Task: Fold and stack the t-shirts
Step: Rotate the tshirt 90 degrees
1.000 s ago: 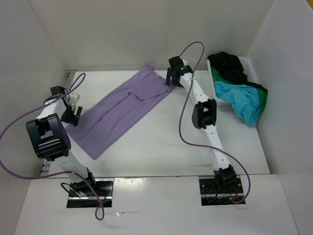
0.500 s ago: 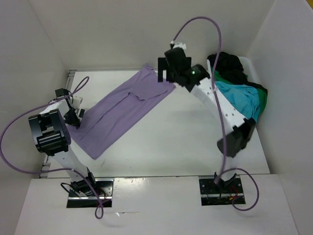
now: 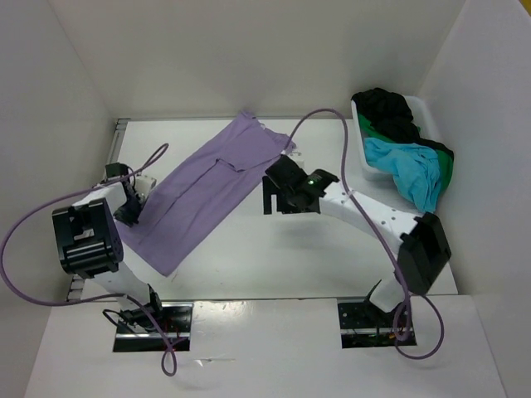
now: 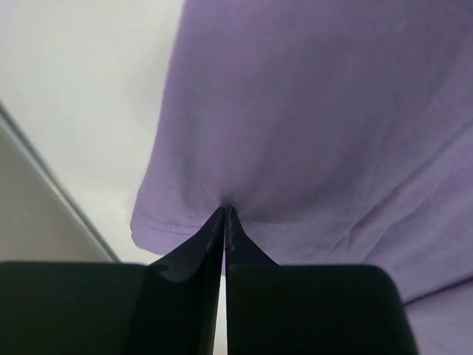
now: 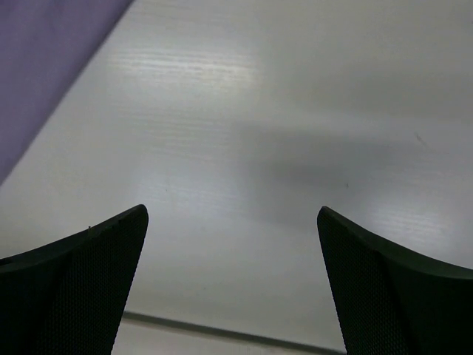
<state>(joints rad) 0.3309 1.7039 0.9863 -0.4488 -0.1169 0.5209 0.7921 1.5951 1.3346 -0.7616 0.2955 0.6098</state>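
Note:
The lavender t-shirt [image 3: 207,186] lies folded lengthwise in a long strip running diagonally across the table. My left gripper [image 3: 134,207] sits at its near-left edge, shut on a pinch of the hem [image 4: 225,211], and the cloth [image 4: 310,111] puckers at the fingertips. My right gripper [image 3: 278,199] hovers open over bare table just right of the strip's middle, holding nothing [image 5: 233,214]; a corner of the lavender shirt [image 5: 44,59] shows at upper left. The black [image 3: 390,108], turquoise [image 3: 406,170] and green [image 3: 444,170] t-shirts lie bunched together at the far right.
A white bin [image 3: 362,141] at the far right holds the bunched shirts, which spill over its near end. White walls close in the table on the left, back and right. A cable [image 3: 319,120] arcs over the shirt's far end.
My left gripper slid onto the shirt's near-left edge and closed on the hem. The right arm left the shirt's far end, rose, and swung back to the table's middle, still open.

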